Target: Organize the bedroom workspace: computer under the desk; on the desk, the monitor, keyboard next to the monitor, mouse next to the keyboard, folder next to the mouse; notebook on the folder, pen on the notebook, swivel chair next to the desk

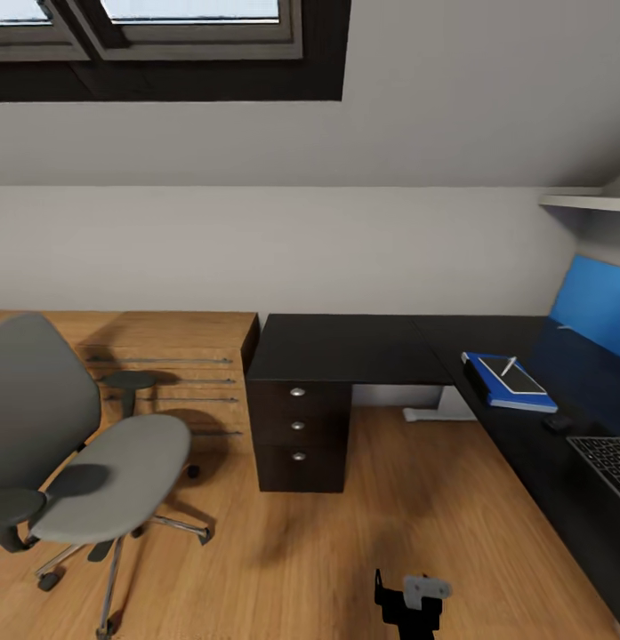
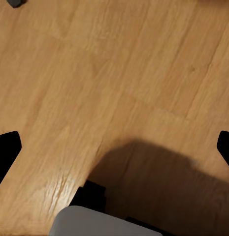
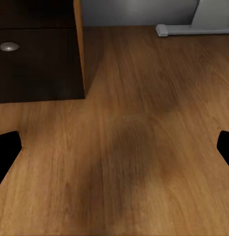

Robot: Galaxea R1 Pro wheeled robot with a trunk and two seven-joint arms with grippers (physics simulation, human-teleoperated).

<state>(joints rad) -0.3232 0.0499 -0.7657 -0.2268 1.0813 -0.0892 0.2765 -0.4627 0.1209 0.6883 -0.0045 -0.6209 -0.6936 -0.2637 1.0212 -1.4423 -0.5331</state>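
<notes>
Casters should let the swivel chair (image 1: pixel 78 453) roll easily toward the counter (image 1: pixel 345 348); push at its stiff backrest. Both end effectors (image 2: pixel 114 147) (image 3: pixel 114 147) hang released, empty.

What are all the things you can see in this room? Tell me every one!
swivel chair: one, grey with chrome base, on the wooden floor at the left.
wooden drawer chest: one, light wood, against the wall behind the chair.
desk: one, black L-shaped top with a three-knob drawer unit and blue rear panel.
folder: one, blue, on the desk.
notebook: one, grey, on the folder.
pen: one, whitish, on the notebook.
mouse: one, black, beside the folder.
keyboard: one, dark, at the right edge.
window: one, dark frame, up top.
shelf: one, white, upper right.
left gripper: open, over floor.
right gripper: open, over floor.
</notes>
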